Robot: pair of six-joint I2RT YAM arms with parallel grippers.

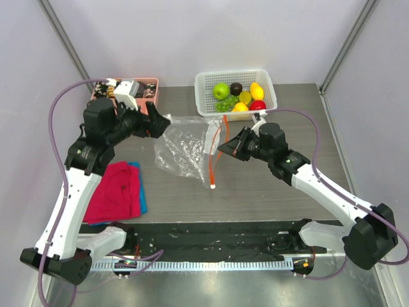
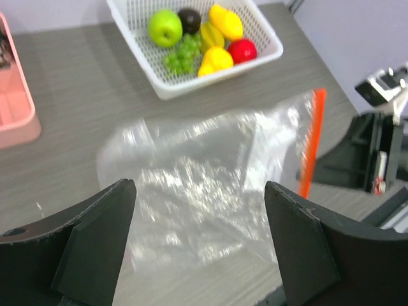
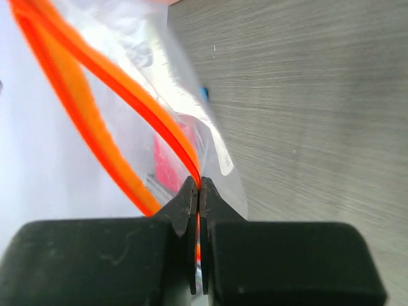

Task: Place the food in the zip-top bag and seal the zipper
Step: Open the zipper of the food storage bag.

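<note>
The right hand (image 3: 199,191), pinched shut on the thin orange-red zipper strip (image 2: 312,140) of the crinkly clear plastic bag (image 1: 182,147) mid-frame above the grey counter (image 1: 268,185), may lose it while the left hand (image 2: 199,188) gapes empty.

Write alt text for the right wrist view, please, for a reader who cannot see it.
The right gripper is shut on the orange zipper of the clear zip-top bag, whose mouth gapes open to the left. Grey wood-grain table fills the right.

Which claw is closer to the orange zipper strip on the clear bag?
Right. The right claw is shut on the zipper strip itself; the left claw stands open by the bag at its opposite edge, away from the strip.
</note>
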